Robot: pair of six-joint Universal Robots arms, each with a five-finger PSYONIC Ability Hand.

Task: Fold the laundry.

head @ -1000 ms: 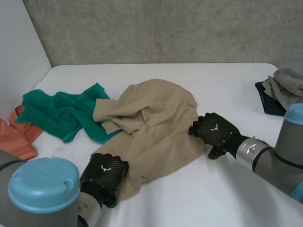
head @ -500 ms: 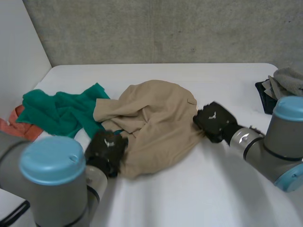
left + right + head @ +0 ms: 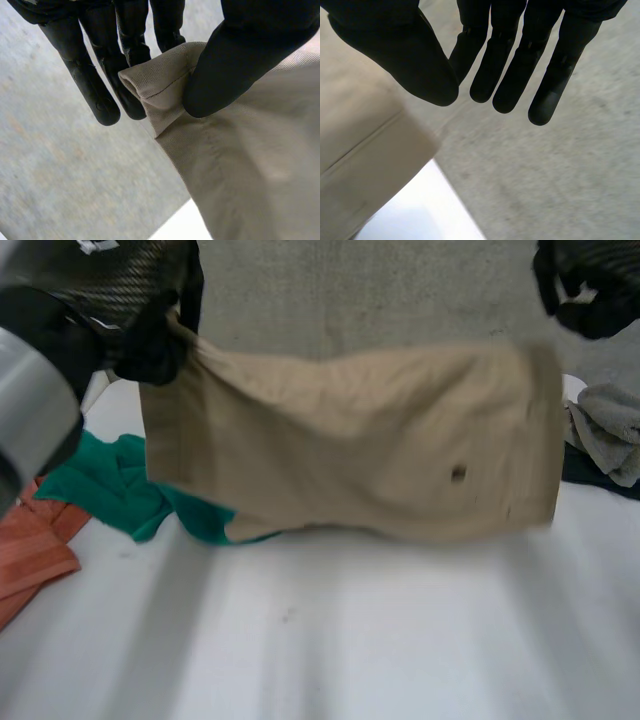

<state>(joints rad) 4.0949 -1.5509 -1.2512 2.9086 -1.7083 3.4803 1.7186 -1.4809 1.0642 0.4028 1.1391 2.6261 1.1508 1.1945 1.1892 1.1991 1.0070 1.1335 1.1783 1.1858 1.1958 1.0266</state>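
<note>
Beige garment point(image 3: 350, 450) hung spread across mid-frame above the white table point(image 3: 350, 640), we saw the left hand point(image 3: 130, 300) at upper left pinching its top corner (thumb against fingers), the right hand point(image 3: 585, 285) at upper right closed, holding nothing.

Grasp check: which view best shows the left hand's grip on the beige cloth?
Left wrist view: left hand pinches the beige cloth hem, close-up. Head: hand at cloth's top corner. Right wrist: cloth's other end.
</note>
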